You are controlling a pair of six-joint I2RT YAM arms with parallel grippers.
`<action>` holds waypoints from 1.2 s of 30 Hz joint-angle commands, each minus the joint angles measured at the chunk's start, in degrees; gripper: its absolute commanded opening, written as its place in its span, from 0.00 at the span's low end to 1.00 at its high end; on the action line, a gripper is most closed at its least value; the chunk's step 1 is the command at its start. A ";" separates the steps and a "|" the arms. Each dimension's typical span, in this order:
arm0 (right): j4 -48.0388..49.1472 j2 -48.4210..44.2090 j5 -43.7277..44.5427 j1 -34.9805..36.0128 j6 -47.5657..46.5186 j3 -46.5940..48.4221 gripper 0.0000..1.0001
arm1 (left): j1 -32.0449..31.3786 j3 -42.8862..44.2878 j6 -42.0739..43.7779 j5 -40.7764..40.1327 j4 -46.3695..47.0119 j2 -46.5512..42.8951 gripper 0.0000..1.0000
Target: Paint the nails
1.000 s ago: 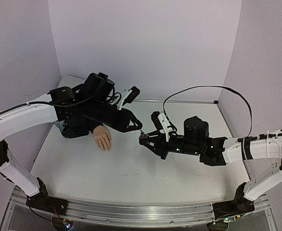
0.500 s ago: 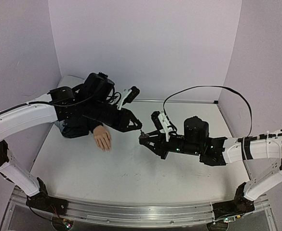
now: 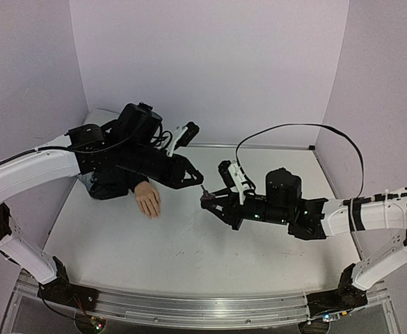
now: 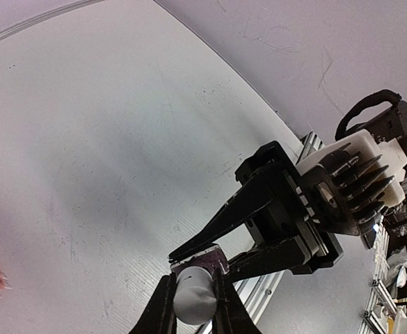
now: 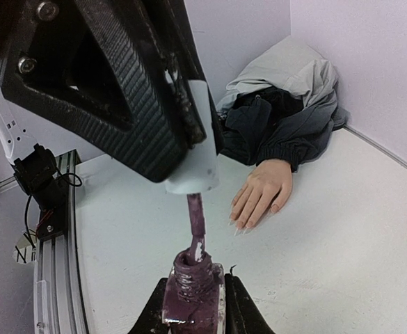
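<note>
While the left gripper (image 4: 191, 296), pinched on the white cap (image 5: 195, 149), eases up a touch, its brush (image 5: 195, 219) still sits in the bottle (image 5: 193, 278) clamped by the right gripper (image 5: 194, 309), the nails (image 5: 238, 225) waiting well left of that bottle.

White shells on both, the left arm (image 3: 33, 170) and the right arm (image 3: 373, 214), with black joints and black wrists. A thin black cable (image 3: 293, 126) arched above the right one, black bands (image 3: 353, 212) ringed its shell, and green lights (image 3: 259, 217) dotted its wrist. The left fingers (image 5: 120, 104) showed carbon weave, with a silver screw (image 5: 47, 10) up top.
</note>
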 commanded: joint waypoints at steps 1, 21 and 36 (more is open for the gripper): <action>4.39 -1.88 0.48 -0.04 -0.05 0.43 0.00 | 0.42 1.75 1.04 -0.59 0.49 -2.27 0.00; 4.79 -2.12 0.61 -0.03 -0.05 0.00 0.00 | 0.52 1.57 1.13 -0.85 0.38 -2.79 0.00; 5.16 -2.25 0.94 -0.04 0.04 -0.10 0.00 | 0.61 1.48 1.22 -0.94 0.29 -3.06 0.00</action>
